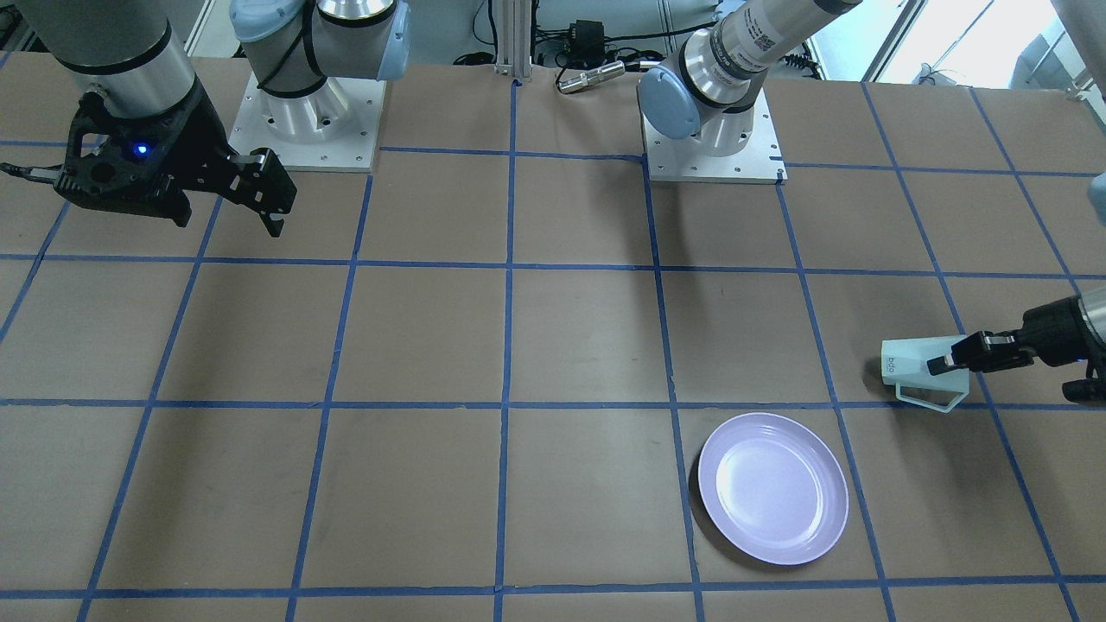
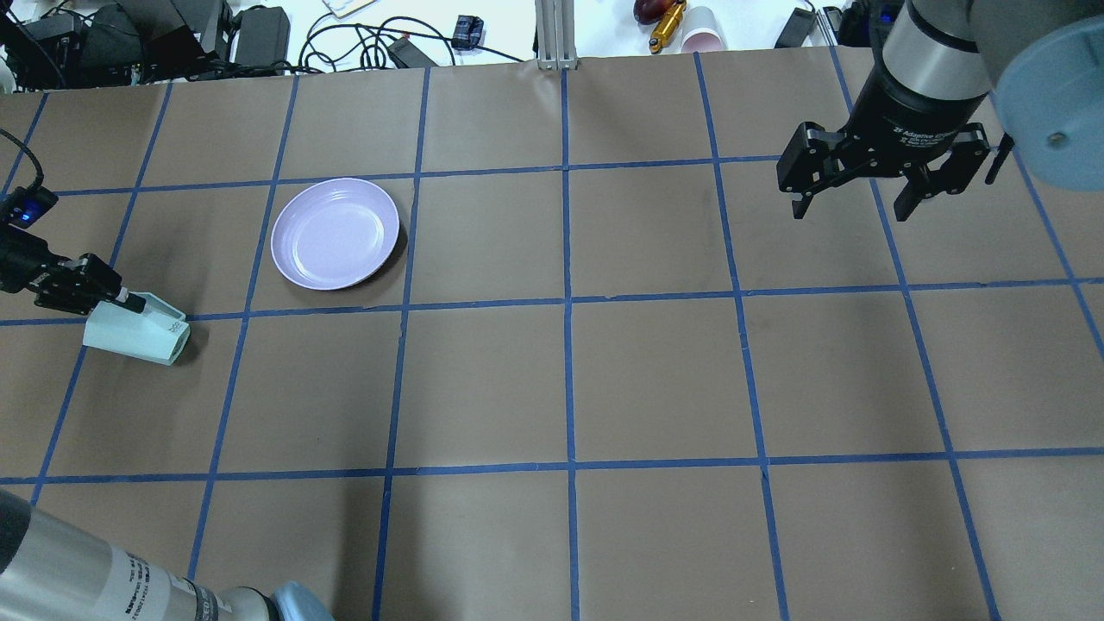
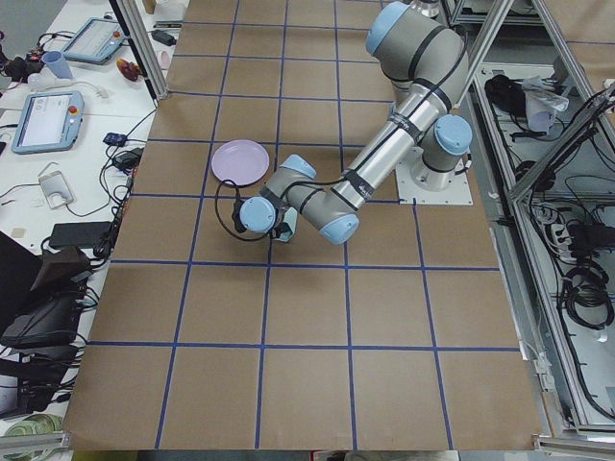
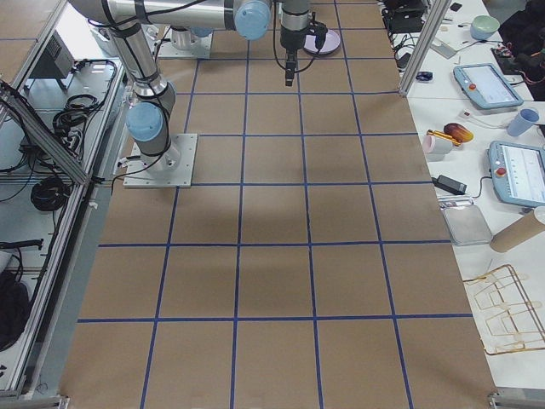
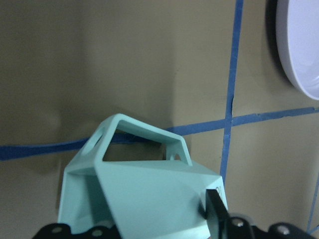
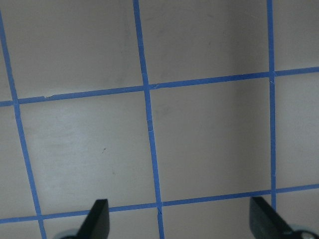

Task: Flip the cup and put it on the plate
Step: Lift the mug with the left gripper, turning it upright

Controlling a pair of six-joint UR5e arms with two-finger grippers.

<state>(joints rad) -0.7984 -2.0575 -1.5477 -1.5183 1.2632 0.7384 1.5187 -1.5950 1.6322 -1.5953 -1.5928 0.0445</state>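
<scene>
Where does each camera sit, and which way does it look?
Front-facing: across the table, facing the robot; right base, left base at top.
Overhead: behind the robot, looking down; left end effector grips cup, right end effector open.
Exterior left: table's end, left arm near.
Exterior right: opposite end, right arm near.
Left wrist: close on cup.
Right wrist: down at table, fingertips showing.
Shared: front-facing and overhead show plate.

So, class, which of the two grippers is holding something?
The left gripper, shut on the mint cup tipped sideways; the right gripper hangs open and empty.
</scene>
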